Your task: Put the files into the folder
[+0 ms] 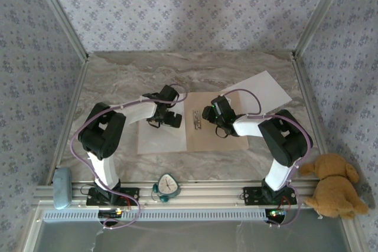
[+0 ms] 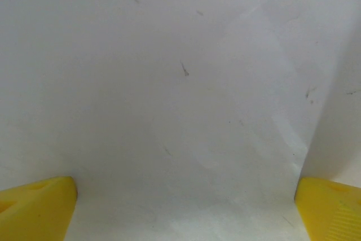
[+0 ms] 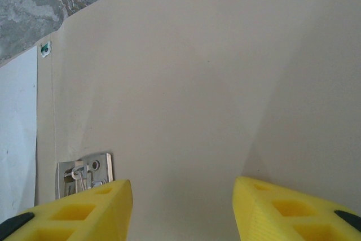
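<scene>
A marbled counter (image 1: 118, 75) is enclosed by flowered walls (image 1: 177, 4) (lilac). Over a sheet (image 2: 180, 83) the left jaws are spread wide; the right jaws seem half-parted, empty.

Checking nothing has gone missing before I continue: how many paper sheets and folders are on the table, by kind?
White paper sheets: 2
Tan folder: 1
Total: 3

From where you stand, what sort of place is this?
Probably a staged robot test booth: two arms bolted to a marble-patterned table, floral wallpapered walls close around it, and a plush dog at one corner.
</scene>
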